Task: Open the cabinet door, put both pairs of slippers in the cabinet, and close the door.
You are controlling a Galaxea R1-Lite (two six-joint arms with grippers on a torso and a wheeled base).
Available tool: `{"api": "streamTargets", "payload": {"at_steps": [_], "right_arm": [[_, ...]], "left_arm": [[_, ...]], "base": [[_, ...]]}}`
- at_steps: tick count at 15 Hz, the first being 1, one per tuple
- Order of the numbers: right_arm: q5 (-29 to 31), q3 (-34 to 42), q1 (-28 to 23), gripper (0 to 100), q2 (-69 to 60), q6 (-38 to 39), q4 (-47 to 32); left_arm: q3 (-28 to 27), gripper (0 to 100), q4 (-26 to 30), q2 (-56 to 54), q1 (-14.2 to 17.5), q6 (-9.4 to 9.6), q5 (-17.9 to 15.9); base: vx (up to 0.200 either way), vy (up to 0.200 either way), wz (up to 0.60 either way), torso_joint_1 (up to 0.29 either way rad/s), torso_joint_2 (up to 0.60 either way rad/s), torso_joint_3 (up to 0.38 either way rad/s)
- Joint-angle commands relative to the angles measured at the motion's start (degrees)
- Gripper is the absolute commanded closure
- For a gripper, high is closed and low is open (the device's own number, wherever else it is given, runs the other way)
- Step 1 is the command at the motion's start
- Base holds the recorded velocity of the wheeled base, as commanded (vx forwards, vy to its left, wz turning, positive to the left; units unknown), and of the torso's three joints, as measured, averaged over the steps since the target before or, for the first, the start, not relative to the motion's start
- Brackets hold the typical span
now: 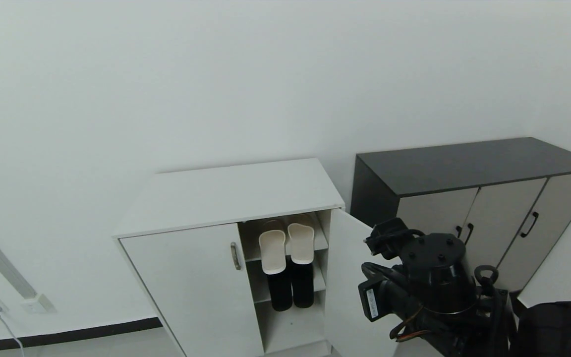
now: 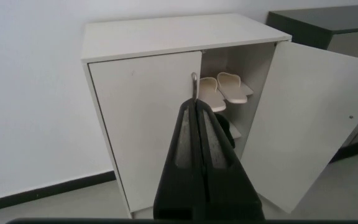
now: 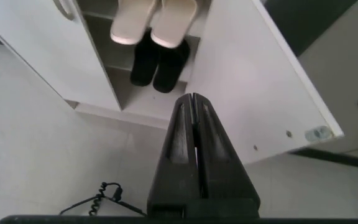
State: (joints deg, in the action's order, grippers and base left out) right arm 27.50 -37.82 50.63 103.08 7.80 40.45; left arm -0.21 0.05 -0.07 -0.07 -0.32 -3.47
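While you are looking down from the head view, you are seeing one white cabinet [image 1: 226, 193] with two doors. The left door [image 1: 186, 287] is sitting shut, carrying a single handle [image 1: 235, 256], and the right door [image 1: 350, 282] is standing swung open toward 4 o'clock.

Two pairs of slippers, four in all, are lying inside the open right half. The white pair [image 1: 272, 250] is resting side by side on the upper shelf. The black pair [image 1: 280, 290] is resting directly at its 6 o'clock, on the shelf below. Both pairs are lying with their long axes running from the cabinet's back to its front, along the 12-to-6 line, and their rounded ends are jutting past the shelf edges toward you. You cannot tell whether those ends are toes or heels.

Your left gripper [image 2: 196, 104] is holding its two fingers pressed together on nothing, lined up with the handle and clear of it. Your right gripper [image 3: 194, 98] is likewise pinched closed and empty, hovering over the floor before the open compartment.

One dark-topped cabinet [image 1: 464, 163] with three doors is standing at 3 o'clock of the white one.
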Motion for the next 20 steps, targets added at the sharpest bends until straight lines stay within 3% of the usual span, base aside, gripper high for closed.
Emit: {"api": "streamTargets", "payload": {"at_steps": [1,9,15,20], "right_arm": [[0.0,0.0,0.0,100,0.1,0.0,-0.1],[0.0,0.3,0.0,100,0.2,-0.1,-0.1],[0.0,0.4,-0.1,100,0.4,-0.1,0.2],[-0.4,-0.2,-2.4,100,0.6,-0.1,0.4]], "left_arm": [[0.0,100,0.0,0.1,0.0,-0.03,0.0],[0.0,100,0.0,0.1,0.0,0.05,0.0],[0.0,100,0.0,0.1,0.0,-0.03,0.0],[0.0,100,0.0,0.1,0.0,-0.03,0.0]], "base": [[0.0,0.0,0.0,0.0,0.0,0.0],[0.0,0.0,0.0,0.0,0.0,0.0],[-0.2,0.0,0.0,0.0,0.0,0.002],[0.0,0.0,0.0,0.0,0.0,0.0]]}}
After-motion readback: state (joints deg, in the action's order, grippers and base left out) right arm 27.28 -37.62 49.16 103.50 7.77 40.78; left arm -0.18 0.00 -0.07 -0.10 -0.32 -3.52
